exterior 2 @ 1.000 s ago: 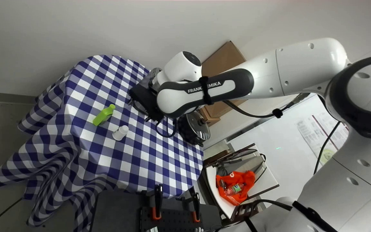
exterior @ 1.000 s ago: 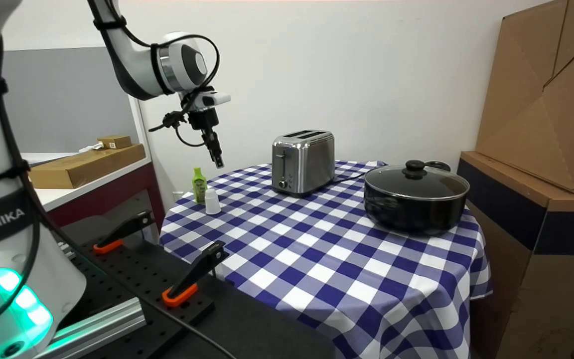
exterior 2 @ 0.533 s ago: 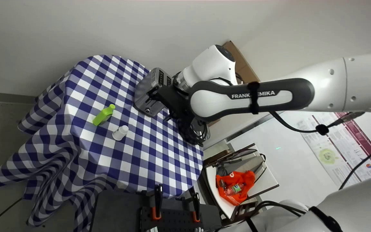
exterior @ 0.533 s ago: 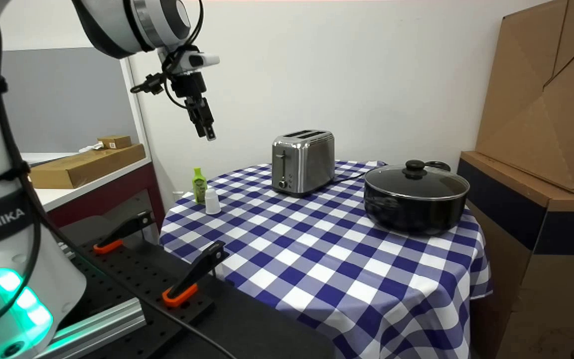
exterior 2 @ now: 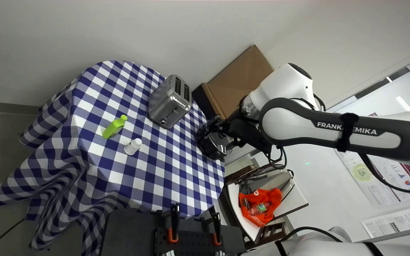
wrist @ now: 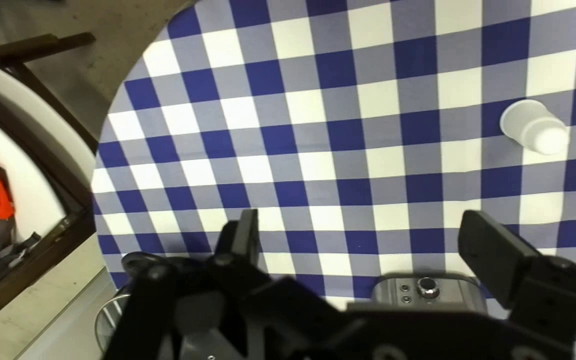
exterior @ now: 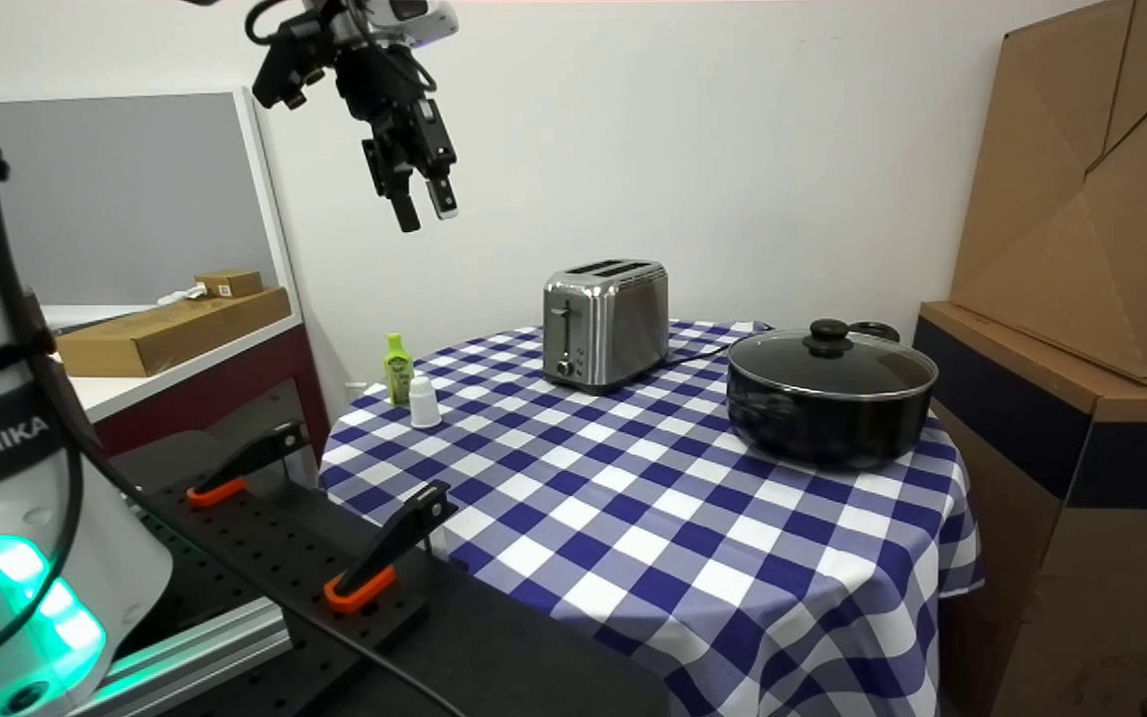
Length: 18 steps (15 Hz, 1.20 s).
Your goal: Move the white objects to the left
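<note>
One small white upright cylinder stands on the blue-and-white checked table; it also shows in an exterior view and at the right of the wrist view. No other white object of the task is seen. My gripper is high above the table, well above and apart from the cylinder. In the wrist view the gripper has its two fingers wide apart with nothing between them.
A green bottle stands beside the white cylinder. A silver toaster stands near the wall. A black lidded pot is at the table's far end from the cylinder. Cardboard boxes stand beyond the pot. Black clamps sit by the robot's base.
My arm has risen and moved away from the cylinder's side toward the pot, uncovering the toaster. The wrist has turned, so both fingers now show apart. The objects have not moved.
</note>
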Each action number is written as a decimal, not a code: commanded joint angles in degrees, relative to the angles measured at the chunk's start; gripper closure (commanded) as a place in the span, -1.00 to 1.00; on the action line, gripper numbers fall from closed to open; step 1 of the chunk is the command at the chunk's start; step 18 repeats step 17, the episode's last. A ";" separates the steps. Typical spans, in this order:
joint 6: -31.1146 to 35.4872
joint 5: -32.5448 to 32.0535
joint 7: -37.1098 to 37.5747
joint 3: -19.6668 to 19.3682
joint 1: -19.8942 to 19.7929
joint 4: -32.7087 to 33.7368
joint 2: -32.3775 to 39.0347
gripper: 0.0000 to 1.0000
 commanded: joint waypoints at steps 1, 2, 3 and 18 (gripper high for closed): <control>-4.85 2.73 -9.25 0.69 -6.34 -0.94 -8.18 -1.00; -5.03 3.07 -10.98 0.43 -8.11 -1.39 -10.11 -1.00; -4.76 3.52 -12.93 0.08 -9.60 -1.30 -11.40 -1.00; -3.97 17.61 -39.46 -7.23 -13.02 -0.48 -12.94 -1.00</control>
